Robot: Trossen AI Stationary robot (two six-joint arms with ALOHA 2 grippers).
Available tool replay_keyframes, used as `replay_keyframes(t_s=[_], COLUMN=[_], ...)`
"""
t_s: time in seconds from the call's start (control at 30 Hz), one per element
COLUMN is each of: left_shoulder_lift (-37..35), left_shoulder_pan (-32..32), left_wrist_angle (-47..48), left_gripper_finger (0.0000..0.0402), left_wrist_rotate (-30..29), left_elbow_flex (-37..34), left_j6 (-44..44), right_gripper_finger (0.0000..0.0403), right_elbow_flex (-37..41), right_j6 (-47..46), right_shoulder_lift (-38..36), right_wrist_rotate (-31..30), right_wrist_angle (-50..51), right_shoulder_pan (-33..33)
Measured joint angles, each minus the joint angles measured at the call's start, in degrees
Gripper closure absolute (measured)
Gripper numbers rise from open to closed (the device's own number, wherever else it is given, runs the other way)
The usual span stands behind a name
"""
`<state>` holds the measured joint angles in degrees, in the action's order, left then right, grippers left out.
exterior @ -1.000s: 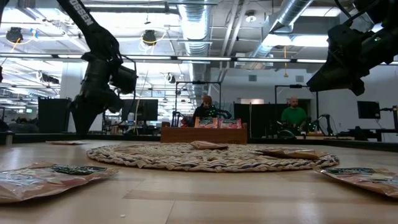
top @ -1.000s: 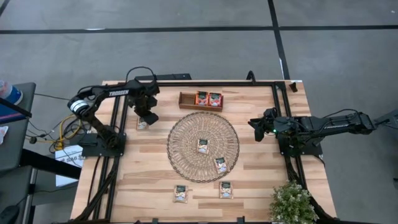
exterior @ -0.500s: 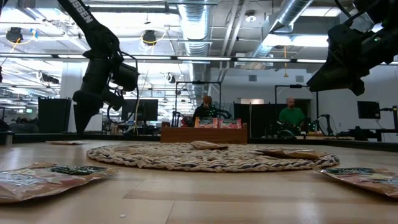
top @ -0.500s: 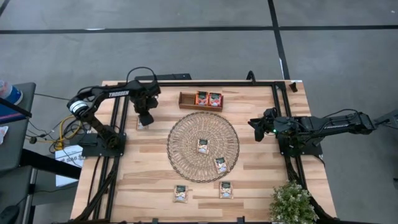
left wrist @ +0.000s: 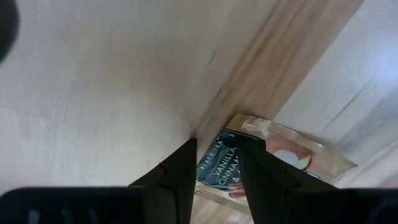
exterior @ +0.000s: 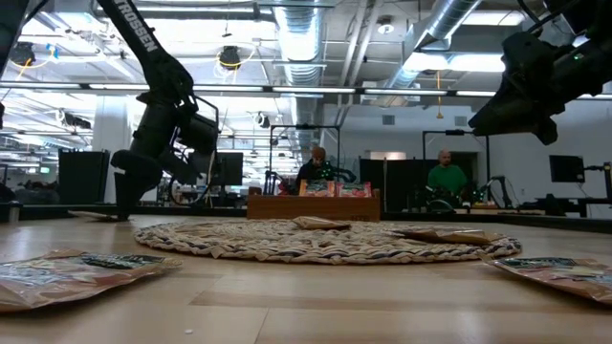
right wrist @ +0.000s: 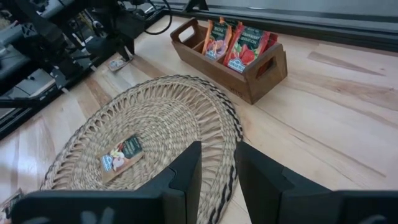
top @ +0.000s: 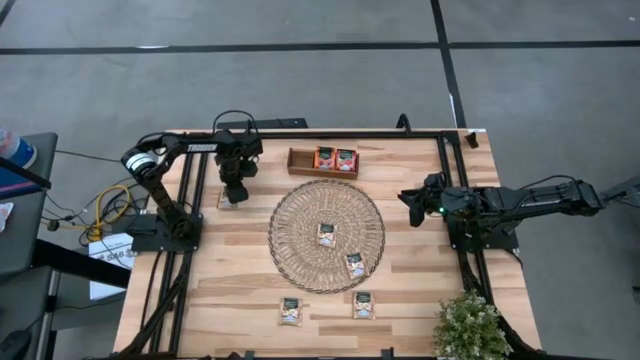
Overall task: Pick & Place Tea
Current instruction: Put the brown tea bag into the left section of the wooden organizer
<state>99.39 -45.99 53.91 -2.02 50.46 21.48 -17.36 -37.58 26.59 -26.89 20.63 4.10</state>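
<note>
My left gripper points down at the table's far left, low over a pale beige tea sachet with a dark green top that lies flat on the wood. Its fingers are open, and the sachet's green end shows in the gap between the fingertips. My right gripper waits open above the table's right side, past the round woven mat. Two sachets lie on the mat. Two red-orange sachets stand in the wooden tray. My left gripper comes at the sachet from above, its fingertips on either side of the dark green end. I cannot tell whether they touch it. The sachet lies flat on the table.
Two more sachets lie near the table's front edge. A potted plant stands at the front right corner. Black frame rails run along the left, right and far sides. People sit in the room behind.
My left gripper has gone down toward the sachet at the far left and has rolled about the line it points along. Its fingertips now stand close to the table top. The sachet has stayed where it was.
</note>
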Motion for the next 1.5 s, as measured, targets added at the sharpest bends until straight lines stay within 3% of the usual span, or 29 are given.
replay_keyframes(t_s=[0.23,0.83,1.23,1.5], left_shoulder_lift=[-0.02,-0.02,-4.53,-9.04], left_shoulder_pan=[0.3,0.23,0.35,1.46], left_wrist_angle=[-1.66,-2.36,-4.09,-2.22], left_gripper_finger=[0.0303,0.0399,0.0401,0.0401], left_wrist_rotate=[0.04,3.02,1.67,-2.42], left_elbow_flex=[-0.15,-0.33,1.2,3.95], left_j6=[-3.23,-14.06,-18.4,-19.85], right_gripper_finger=[0.031,0.031,0.031,0.031], right_elbow_flex=[0.02,0.01,0.02,0.01], right_j6=[-0.02,0.0,0.02,0.02], right_shoulder_lift=[0.01,0.0,0.02,0.0], right_wrist_rotate=[0.0,0.02,0.09,0.09], right_wrist_angle=[-0.05,-0.05,-0.03,-0.03], right_shoulder_pan=[0.0,0.0,0.0,0.0])
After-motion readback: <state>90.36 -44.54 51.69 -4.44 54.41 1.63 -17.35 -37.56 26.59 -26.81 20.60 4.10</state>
